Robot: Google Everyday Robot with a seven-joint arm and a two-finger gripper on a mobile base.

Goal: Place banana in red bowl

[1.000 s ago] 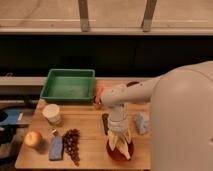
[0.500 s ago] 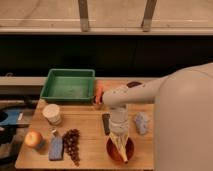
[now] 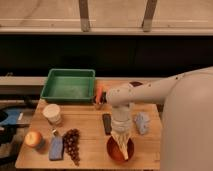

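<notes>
Close to the front edge of the wooden table (image 3: pixel 87 127), toward its right corner, sits the round orange-red shallow bowl (image 3: pixel 110 150). The pale yellow-cream tapered banana (image 3: pixel 123 148) stands steeply in it, its long axis nearly upright and its upper end between the fingers of the white arm's gripper (image 3: pixel 120 134). That gripper pinches the fruit. Letting go looks like a straight-down matter.
</notes>
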